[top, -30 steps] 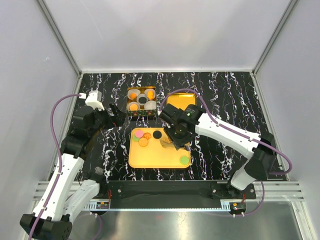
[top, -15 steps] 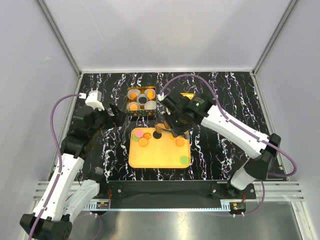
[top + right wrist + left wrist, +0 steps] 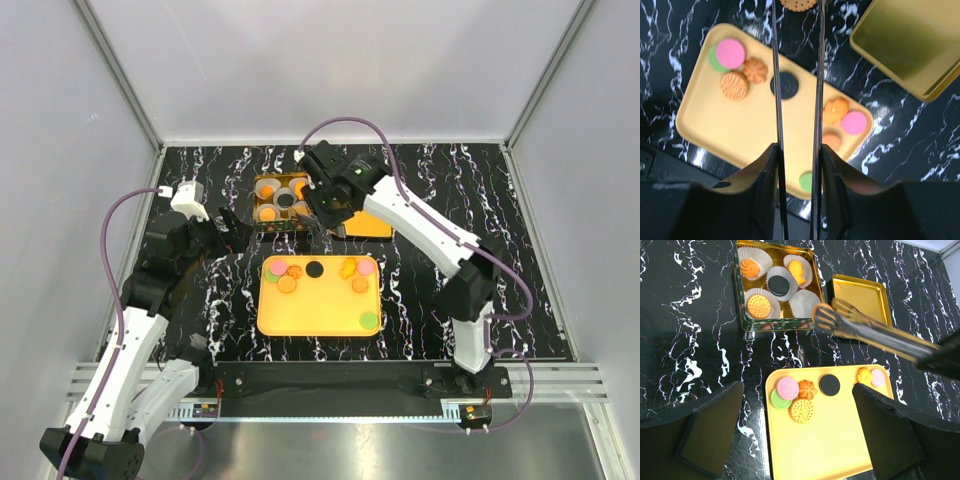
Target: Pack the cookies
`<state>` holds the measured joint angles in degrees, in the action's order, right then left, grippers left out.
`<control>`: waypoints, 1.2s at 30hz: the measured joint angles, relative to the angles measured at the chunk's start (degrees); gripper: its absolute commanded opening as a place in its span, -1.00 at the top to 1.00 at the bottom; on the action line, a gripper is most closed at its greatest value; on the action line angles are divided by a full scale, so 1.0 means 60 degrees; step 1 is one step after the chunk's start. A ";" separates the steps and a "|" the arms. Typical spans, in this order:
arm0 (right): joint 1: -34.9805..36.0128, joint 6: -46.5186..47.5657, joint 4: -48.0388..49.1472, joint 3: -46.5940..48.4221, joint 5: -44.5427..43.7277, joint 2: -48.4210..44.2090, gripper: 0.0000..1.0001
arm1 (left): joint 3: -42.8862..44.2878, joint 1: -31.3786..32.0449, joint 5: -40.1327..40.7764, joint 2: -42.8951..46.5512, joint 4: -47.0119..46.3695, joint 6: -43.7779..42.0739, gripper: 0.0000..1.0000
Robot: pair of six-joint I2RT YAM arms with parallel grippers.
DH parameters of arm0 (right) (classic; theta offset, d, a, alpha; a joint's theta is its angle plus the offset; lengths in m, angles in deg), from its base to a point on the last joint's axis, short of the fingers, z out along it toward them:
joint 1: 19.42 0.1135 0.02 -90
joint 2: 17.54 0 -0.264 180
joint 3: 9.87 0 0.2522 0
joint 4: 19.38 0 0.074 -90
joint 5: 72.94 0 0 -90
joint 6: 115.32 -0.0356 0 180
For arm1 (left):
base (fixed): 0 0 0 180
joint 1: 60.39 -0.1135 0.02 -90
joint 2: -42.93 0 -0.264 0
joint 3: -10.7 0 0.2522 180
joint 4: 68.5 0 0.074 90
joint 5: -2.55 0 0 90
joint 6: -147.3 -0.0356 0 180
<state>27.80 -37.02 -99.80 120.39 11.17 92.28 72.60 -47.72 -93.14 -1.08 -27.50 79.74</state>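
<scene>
Mid-transfer: the right end effector [image 3: 796, 155] was clamped on a pair of metal tongs [image 3: 875, 332], whose blades pinched a round tan cookie [image 3: 797, 4] at their tip. The cookie hung in the air just beside the near right corner of the gold tin [image 3: 740, 300], at the far side of the marbled table [image 3: 685, 355]. Four of the tin's white paper cups held a piece each. The fifth cup [image 3: 804, 302], nearest the tongs, stood empty. The other cookies [image 3: 801, 410] lay on the yellow tray [image 3: 830, 450], with the tin's lid [image 3: 860, 295] lying beside the tin. The left end effector [image 3: 797, 405] hung wide open near the tray's far left corner, holding nothing. The step in hand appeared to be carrying one piece from tray to tin. The next move would likely call for bringing the tongs' tip over the empty cup and lowering it. Easing the squeeze there would let the piece drop flat without crushing the paper wall.
</scene>
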 measured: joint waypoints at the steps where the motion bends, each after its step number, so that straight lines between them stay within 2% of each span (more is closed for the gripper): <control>1: -0.0036 0.0025 0.0062 0.0255 -0.0058 0.0262 0.22 | 0.0000 0.0000 0.0000 0.0000 0.0000 0.0000 -0.98; 6: -0.0157 0.0157 0.0331 0.1166 -0.0197 0.1286 0.22 | 0.0000 0.0000 -0.0011 0.0000 0.0000 0.0000 -0.98; 12: -0.0262 0.0208 0.0423 0.1366 -0.0368 0.1931 0.21 | 0.0000 0.0000 -0.0026 0.0000 0.0000 0.0000 -0.98; 36: -0.0390 0.0204 0.0576 0.1166 -0.0521 0.1978 0.11 | 0.0000 0.0000 -0.0069 0.0000 -0.0066 0.0007 -0.98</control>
<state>25.46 -35.80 -96.34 127.39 8.05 104.14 72.60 -47.72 -93.56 -1.08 -27.89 79.78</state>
